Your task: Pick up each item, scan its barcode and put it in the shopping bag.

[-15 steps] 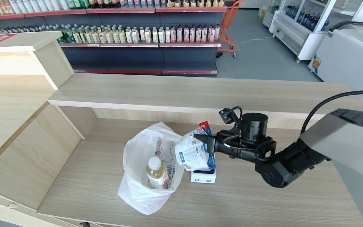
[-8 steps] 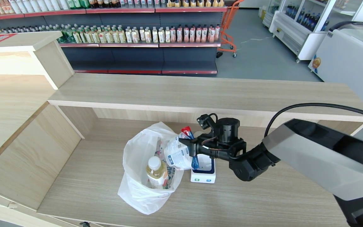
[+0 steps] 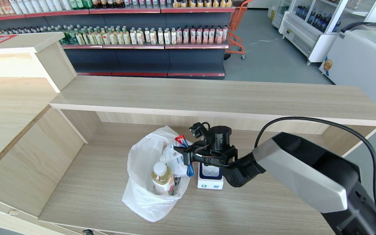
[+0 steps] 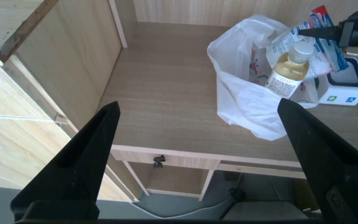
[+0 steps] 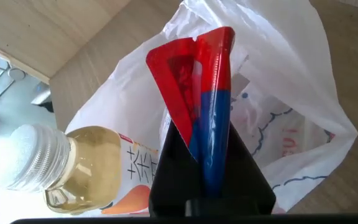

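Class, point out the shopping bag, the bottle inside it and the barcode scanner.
shopping bag (image 3: 139, 166), head view, on its white left wall.
bottle (image 3: 159, 169), head view, on its white cap.
barcode scanner (image 3: 212, 184), head view, on its white base.

A shop, a small supermarket by the look of it; long shelves (image 3: 135, 46) with red edging run along the far wall, packed with rows of drinks bottles (image 3: 175, 35); an orange trolley (image 3: 236, 32) stands at the aisle's end; a glass-door cooler (image 3: 318, 23) and a white chest freezer (image 3: 361, 58) line the right side (both the retail kind); in front, a pale wooden checkout worktop (image 3: 240, 209) carries a barcode scanner (image 3: 210, 183) and a white plastic shopping bag (image 3: 142, 199).
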`<state>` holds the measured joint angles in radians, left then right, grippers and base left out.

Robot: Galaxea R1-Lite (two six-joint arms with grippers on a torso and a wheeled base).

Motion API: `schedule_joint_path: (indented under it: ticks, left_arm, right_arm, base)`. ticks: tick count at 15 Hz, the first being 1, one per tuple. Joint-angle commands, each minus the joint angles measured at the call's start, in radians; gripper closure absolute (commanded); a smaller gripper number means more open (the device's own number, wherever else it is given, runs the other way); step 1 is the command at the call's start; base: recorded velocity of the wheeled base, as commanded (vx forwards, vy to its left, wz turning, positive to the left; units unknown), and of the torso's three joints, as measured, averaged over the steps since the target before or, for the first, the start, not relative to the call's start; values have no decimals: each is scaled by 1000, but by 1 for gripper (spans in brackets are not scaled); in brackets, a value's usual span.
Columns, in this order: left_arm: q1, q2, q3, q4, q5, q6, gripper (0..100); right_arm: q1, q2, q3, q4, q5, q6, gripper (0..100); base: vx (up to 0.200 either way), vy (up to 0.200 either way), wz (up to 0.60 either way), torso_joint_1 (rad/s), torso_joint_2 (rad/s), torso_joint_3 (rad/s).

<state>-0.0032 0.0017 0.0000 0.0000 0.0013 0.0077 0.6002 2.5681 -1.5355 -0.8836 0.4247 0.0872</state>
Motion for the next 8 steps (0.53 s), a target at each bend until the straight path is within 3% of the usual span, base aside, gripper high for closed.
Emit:
schedule_joint_path:
  ticks: [1, 2, 4, 8]
  left_arm:
    - [0, 0, 0, 0, 0, 0, 0]
    - [0, 0, 0, 0, 0, 0, 0]
    - [0, 0, 0, 0, 0, 0, 0]
    - [0, 0, 0, 0, 0, 0, 0]
  right_arm:
    - [3, 29, -14, 0, 2, -12, 100]
    - [3, 26, -17, 2, 2, -9, 0]
    - [4, 3, -18, 2, 8, 25, 0]
    - [6, -117, 5, 0, 19, 278, 0]
  base:
    - [0, 0, 0, 0, 0, 0]
    - [0, 0, 0, 0, 0, 0]
    - [0, 0, 0, 0, 0, 0]
    - [0, 0, 0, 0, 0, 0]
